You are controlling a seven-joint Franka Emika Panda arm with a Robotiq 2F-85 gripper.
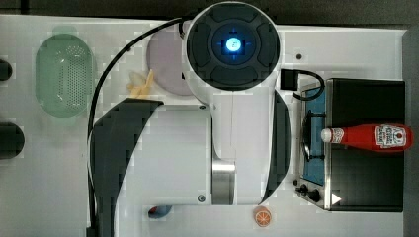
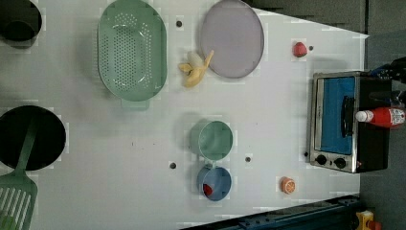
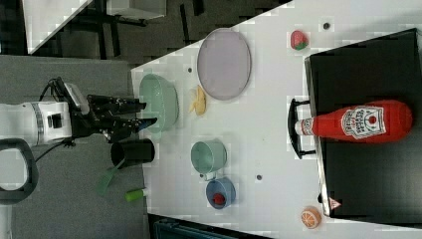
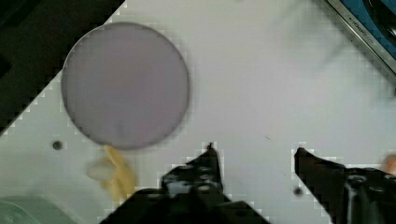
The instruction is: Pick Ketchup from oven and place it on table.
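Atop oven (image 1: 368, 177), ketchup (image 1: 368, 137) lies flat, cap toward door; end effector (image 4: 254, 151) fingers apart, empty.

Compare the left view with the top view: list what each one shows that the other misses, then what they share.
Left view alone: a green cup, a blue cup with something red inside, a strawberry, a green slotted spatula and the whole purple plate.

Top view alone: the robot arm, which covers the middle of the table and part of the plate.

Both: the ketchup lying on top of the oven, the green colander, the peeled banana and the orange slice.
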